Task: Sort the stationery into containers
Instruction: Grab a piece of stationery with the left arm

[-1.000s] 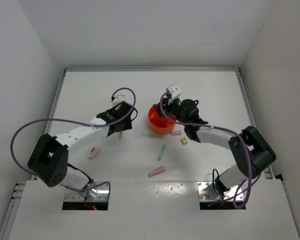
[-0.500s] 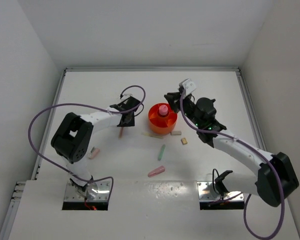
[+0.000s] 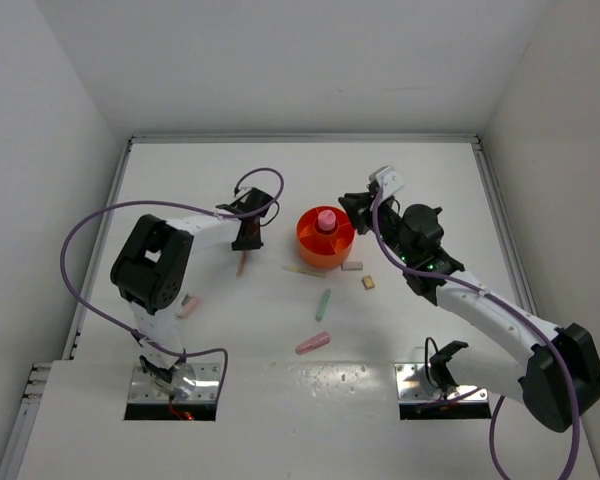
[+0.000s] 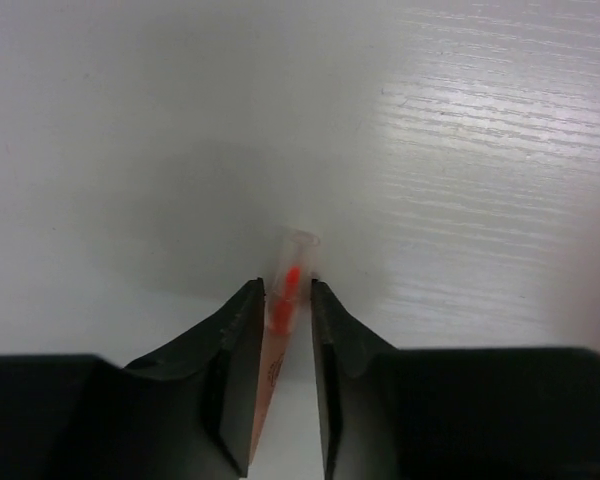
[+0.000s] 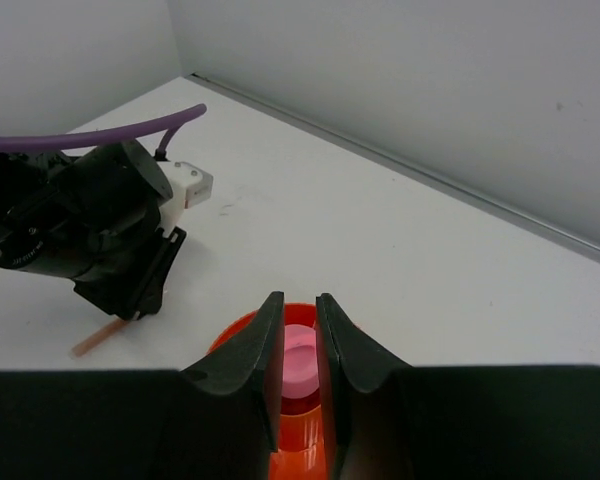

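Observation:
The round orange tub (image 3: pixel 325 245) stands mid-table with the pink-capped tube (image 3: pixel 326 219) upright in its central well; both show in the right wrist view, the tub (image 5: pixel 242 332) and the tube (image 5: pixel 300 352). My right gripper (image 3: pixel 352 204) hangs just right of and above the tub, jaws almost together with nothing between them. My left gripper (image 3: pixel 246 238) is closing on the clear-capped end of a peach pen (image 4: pixel 290 275) lying on the table (image 3: pixel 241 263). A cream stick (image 3: pixel 302 270), a green stick (image 3: pixel 323 304) and a pink stick (image 3: pixel 313 343) lie in front of the tub.
Two small beige blocks (image 3: pixel 352 266) (image 3: pixel 368 283) lie right of the cream stick. A pale pink piece (image 3: pixel 187 305) lies at the left beside the left arm. White walls close in the table on three sides.
My right gripper has drawn back to the right, off the tub, leaving the pink-capped tube standing in the well. My left gripper has shifted onto the pen's far end.

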Motion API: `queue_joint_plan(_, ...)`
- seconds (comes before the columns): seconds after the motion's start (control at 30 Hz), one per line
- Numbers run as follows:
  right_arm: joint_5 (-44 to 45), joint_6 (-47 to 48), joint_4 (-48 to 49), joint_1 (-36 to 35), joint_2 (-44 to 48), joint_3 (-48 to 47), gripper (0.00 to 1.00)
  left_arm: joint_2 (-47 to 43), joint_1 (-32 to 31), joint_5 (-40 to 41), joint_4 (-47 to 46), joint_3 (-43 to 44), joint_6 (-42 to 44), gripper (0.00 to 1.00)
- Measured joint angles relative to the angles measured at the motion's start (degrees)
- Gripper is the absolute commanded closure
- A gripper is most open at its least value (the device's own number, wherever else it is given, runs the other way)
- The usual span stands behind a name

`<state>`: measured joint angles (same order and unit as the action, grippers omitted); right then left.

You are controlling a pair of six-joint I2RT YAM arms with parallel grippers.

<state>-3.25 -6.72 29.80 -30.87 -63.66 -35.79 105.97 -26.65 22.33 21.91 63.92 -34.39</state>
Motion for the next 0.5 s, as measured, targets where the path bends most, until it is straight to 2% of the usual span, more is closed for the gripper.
queue_joint_plan(0.13, 0.07, -0.52, -0.24, 0.11, 0.35, 0.00, 0.81, 0.31, 0.52, -1.88, -0.83, 0.17, 0.92, 0.86)
queue_joint_plan(0.33, 0.04, -0.83, -1.25, 0.74, 2.62, 0.00, 0.81, 0.26, 1.09, -3.21, -1.09, 0.52, 1.40, 1.00)
queue_joint_plan(0.4, -0.22, -1.16, -2.19, 0.94, 3.26, 0.00, 0.33, -0.81, 1.29, -4.37, -1.07, 0.31, 1.05, 1.00)
queue_joint_plan(0.43, -0.48, -1.14, -2.84, 1.09, 3.43, 0.00, 0.20, -2.25, 1.16, -5.07, -1.20, 0.02, 0.79, 1.00)
queue_joint_plan(0.47, -0.79, -0.79, -3.52, 1.14, 3.54, 0.00, 0.20, -4.09, 1.01, -5.68, -1.77, -0.33, 0.55, 1.00)
queue_joint_plan(0.5, -1.22, -0.20, -4.59, 1.18, 3.61, -0.02, 0.50, -6.62, 0.70, -6.10, -2.36, -0.55, -0.02, 1.00)
